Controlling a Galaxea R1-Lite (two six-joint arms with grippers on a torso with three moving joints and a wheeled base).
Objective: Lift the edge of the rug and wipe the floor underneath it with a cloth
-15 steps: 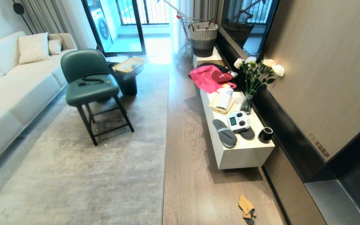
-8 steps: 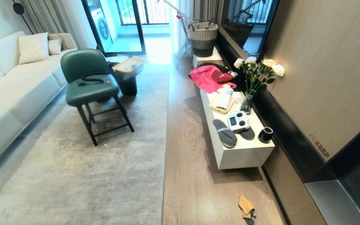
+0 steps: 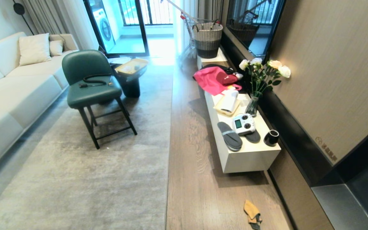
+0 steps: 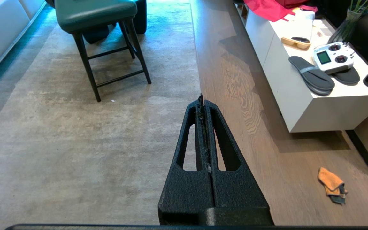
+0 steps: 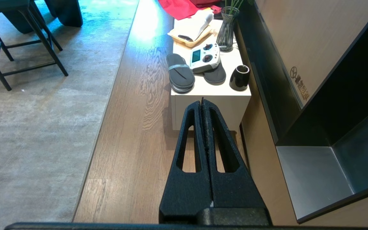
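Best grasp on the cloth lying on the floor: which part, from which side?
Probably the raised tan fold in the middle of the cloth, from straight above. It lies crumpled on bare floor, clear of the rug edge and the white cabinet; its flat edges give shut fingers little to pinch. Open the right gripper first.

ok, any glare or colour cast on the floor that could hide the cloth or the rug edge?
Head view: bluish glare from the balcony door washes only the far floor; the cloth and the rug edge read clearly. Left wrist view: soft sheen on planks, cloth sharp. Right wrist view: cloth hidden behind the gripper fingers.
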